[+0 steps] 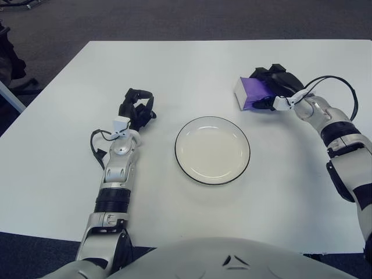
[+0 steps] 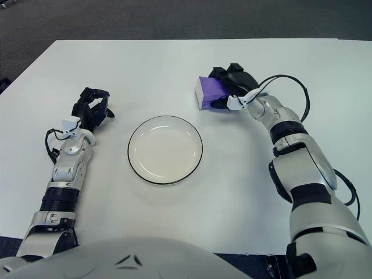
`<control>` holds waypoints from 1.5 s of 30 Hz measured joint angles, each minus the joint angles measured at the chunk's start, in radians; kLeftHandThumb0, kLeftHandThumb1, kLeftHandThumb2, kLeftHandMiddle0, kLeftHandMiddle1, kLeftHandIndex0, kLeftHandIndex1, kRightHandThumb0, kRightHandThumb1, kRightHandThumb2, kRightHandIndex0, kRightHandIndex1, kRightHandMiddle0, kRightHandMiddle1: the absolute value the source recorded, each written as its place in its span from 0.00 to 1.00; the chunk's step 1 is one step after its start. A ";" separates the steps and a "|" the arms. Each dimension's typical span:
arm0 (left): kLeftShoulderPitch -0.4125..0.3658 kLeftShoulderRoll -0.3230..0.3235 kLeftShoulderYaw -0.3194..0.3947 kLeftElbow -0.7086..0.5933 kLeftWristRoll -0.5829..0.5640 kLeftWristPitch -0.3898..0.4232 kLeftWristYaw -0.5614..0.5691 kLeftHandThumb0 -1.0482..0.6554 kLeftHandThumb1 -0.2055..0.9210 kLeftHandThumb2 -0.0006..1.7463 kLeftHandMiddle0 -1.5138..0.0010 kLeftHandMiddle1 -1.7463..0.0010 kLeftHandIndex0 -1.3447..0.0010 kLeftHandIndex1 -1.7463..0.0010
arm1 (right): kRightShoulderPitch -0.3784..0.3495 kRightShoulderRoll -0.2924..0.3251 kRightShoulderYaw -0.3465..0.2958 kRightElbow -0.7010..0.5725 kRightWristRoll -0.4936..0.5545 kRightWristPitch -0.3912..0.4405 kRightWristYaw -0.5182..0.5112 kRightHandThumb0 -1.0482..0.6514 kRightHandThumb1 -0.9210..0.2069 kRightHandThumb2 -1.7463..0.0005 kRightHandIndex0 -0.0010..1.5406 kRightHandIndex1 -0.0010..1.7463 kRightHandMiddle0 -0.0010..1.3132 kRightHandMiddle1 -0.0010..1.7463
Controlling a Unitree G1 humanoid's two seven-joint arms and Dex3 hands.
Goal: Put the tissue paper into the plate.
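Left eye view first: the right hand point(image 1: 273, 87) sits in the upper right of the frame, its dark fingers wrapped over the tissue pack point(image 1: 249, 93), and that pack is right there under the hand, purple on its broad face with a white end turned toward frame left. It looks like a small soft pocket pack, so expect it to be light, squashy, a little slick in its wrapper; the sensible hold is across the two long sides, firm enough that it does not slide out, not so hard that it buckles. The plate point(image 1: 181, 165) waits at centre, white with a thin dark rim, nothing in it, well apart from the pack and lower left of it. Whether the pack touches the table point(image 1: 174, 70) or is just clear of it, I cannot tell. Over in the left half of the frame, the left hand point(image 1: 136, 109) shows left of the plate with its fingers curled in and nothing between them. Now the right eye view: same picture shifted, the pack point(image 2: 210, 91) in the upper middle, the right hand point(image 2: 232, 80) closed over its right side, the white end again facing left. The plate point(image 2: 135, 168) lies below and left of it, and the left hand point(image 2: 91, 108) idles at far left, clenched on nothing.
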 measured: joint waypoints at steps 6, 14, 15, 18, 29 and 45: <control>0.000 -0.001 0.000 0.000 0.000 0.000 0.000 0.40 0.98 0.22 0.44 0.00 0.71 0.10 | 0.012 -0.014 -0.022 -0.018 0.015 -0.020 0.029 0.62 0.58 0.22 0.38 1.00 0.40 0.96; 0.000 -0.001 0.001 0.000 -0.001 0.000 0.000 0.40 0.98 0.22 0.44 0.00 0.71 0.10 | 0.072 -0.041 -0.080 -0.100 0.053 -0.060 0.036 0.62 0.58 0.22 0.38 1.00 0.38 0.97; 0.000 -0.001 0.002 0.000 -0.001 -0.001 0.000 0.40 0.98 0.22 0.44 0.00 0.71 0.10 | 0.084 -0.043 -0.090 -0.116 0.057 -0.061 0.036 0.62 0.58 0.22 0.38 1.00 0.38 0.98; 0.001 -0.001 0.004 0.002 -0.001 -0.002 0.000 0.40 0.98 0.22 0.44 0.00 0.71 0.10 | 0.115 -0.047 -0.124 -0.170 0.078 -0.062 0.036 0.62 0.56 0.23 0.38 1.00 0.36 0.98; 0.000 0.001 0.012 0.008 -0.003 -0.006 -0.006 0.40 0.98 0.22 0.44 0.00 0.71 0.10 | 0.170 -0.045 -0.235 -0.432 0.132 -0.075 0.038 0.62 0.52 0.26 0.36 1.00 0.31 1.00; -0.002 0.001 0.021 0.012 -0.004 -0.007 -0.016 0.40 0.98 0.21 0.44 0.00 0.70 0.11 | 0.304 0.025 -0.297 -0.842 0.235 -0.083 0.139 0.59 0.02 0.93 0.53 1.00 0.47 1.00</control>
